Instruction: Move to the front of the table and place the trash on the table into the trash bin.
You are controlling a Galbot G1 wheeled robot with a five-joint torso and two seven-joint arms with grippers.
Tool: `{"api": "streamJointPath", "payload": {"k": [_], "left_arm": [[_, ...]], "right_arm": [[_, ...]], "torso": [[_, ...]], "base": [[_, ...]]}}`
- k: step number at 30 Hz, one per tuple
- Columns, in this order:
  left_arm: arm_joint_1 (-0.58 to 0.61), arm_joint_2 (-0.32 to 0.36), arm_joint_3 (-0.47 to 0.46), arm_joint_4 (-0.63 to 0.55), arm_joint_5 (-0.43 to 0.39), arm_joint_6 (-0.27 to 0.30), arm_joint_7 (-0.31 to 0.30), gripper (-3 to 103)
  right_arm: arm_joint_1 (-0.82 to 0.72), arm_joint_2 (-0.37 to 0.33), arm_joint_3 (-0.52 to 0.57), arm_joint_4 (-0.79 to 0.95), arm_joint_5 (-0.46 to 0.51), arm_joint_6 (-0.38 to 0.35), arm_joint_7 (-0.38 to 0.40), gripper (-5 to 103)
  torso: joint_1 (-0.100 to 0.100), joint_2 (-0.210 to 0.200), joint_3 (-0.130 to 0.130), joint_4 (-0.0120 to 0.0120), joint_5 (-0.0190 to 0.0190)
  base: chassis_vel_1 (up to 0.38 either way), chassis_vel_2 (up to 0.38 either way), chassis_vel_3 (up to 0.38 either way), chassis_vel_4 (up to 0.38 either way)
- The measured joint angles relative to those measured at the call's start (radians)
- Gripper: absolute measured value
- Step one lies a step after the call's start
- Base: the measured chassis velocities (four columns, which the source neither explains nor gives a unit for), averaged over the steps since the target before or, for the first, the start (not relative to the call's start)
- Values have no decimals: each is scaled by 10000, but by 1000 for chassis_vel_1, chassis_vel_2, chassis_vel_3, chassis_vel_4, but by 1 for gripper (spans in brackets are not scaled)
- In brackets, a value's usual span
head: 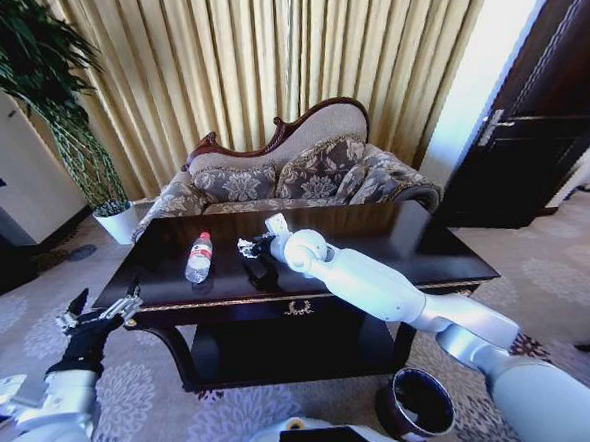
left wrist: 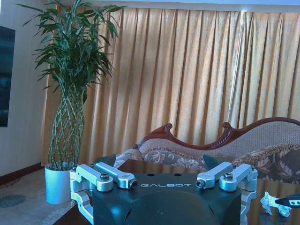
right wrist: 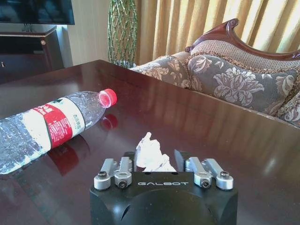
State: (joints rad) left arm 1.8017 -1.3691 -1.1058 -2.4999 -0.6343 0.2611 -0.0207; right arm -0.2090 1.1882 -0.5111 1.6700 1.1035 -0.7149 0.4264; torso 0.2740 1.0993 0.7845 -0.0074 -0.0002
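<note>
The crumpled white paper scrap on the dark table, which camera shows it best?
The right wrist view: the crumpled white paper scrap sits large, between the fingers of the right pincer. The head view shows it small beside the clear plastic bottle with red cap; the left wrist view catches it at an edge.

Tables: one (head: 416, 236), dark, at the centre of the head view.
Bottles: one (head: 198, 258), lying at 9 o'clock of the table top.
Paper scraps: one (right wrist: 151, 155), near the table top's middle.
Bins: one (head: 416, 405), on the floor at 5 o'clock of the table.
Sofas: one (head: 302, 170), at 12 o'clock beyond the table.
Potted plants: one (head: 80, 144), at 10 o'clock.
Grippers: two, left (head: 102, 311) at 8 o'clock, right (head: 260, 247) over the table.
</note>
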Motion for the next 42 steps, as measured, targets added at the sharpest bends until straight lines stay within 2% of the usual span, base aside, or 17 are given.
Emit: {"api": "streamJointPath", "payload": {"k": [1,2,3,5,6,7,9,11,12,14,16,20,26,28,30,41,42], "left_arm": [[-7,1,0,0,0,-10,0,100],[-7,1,0,0,0,-10,0,100],[-12,10,0,0,0,-15,0,100],[-16,29,5,0,0,-17,0,100],[-18,37,8,0,0,-19,0,100],[-18,37,8,0,0,-19,0,100],[-19,41,25,0,-1,-22,0,100],[-18,40,34,0,-2,-23,0,100],[-18,40,43,0,-2,-24,1,100],[-18,40,45,0,-3,-24,1,100],[-33,47,45,0,-5,-24,1,100],[-51,54,46,0,-8,-26,1,100],[-39,27,35,0,-10,-30,1,100],[-43,29,25,0,-13,-36,1,100],[-43,23,25,0,-13,-38,1,100],[-46,-3,24,0,-18,-43,0,100],[-43,-15,18,0,-20,-42,0,100]], "right_arm": [[-12,-16,-6,6,-2,0,-9,38],[-12,-16,-6,6,-2,0,-9,38],[-33,-29,-16,16,-2,0,-17,33],[-57,-36,-26,26,-4,0,-28,28],[-75,-34,-30,27,-10,0,-34,34],[-75,-34,-30,27,-10,0,-34,34],[-102,-9,-30,10,-52,-1,-50,44],[-110,-8,-29,8,-74,-1,-74,44],[-118,-12,-28,8,-105,-1,-94,56],[-121,-24,-28,8,-126,-1,-105,56],[-121,-47,-27,16,-147,-1,-121,65],[-136,-89,-35,27,-188,-1,-135,71],[-174,-67,-53,11,-285,-1,-156,68],[-178,-41,-58,-20,-327,-1,-185,62],[-178,-39,-59,-48,-356,-1,-208,61],[-314,-34,-64,-113,-593,-1,-404,61],[-367,-26,-64,-115,-670,-1,-429,54]], "torso": [[0,0,0,0,0],[0,0,0,0,0],[0,0,0,0,0],[0,0,0,0,0],[0,0,0,0,0],[0,0,0,0,0],[1,0,0,1,0],[0,0,0,1,0],[0,0,0,1,0],[0,0,0,1,0],[0,0,0,1,0],[0,0,0,0,0],[1,0,0,0,0],[1,0,0,1,0],[0,0,0,1,0],[1,0,0,1,0],[1,0,0,0,0]], "base": [[0,0,0,0],[0,0,0,0],[0,0,0,0],[0,0,0,0],[0,0,0,0],[0,0,0,0],[0,0,0,0],[0,0,0,0],[0,0,0,0],[0,0,0,0],[0,0,0,0],[0,0,0,0],[0,0,0,0],[0,0,0,0],[0,0,0,0],[0,0,0,0],[0,0,0,0]]}}
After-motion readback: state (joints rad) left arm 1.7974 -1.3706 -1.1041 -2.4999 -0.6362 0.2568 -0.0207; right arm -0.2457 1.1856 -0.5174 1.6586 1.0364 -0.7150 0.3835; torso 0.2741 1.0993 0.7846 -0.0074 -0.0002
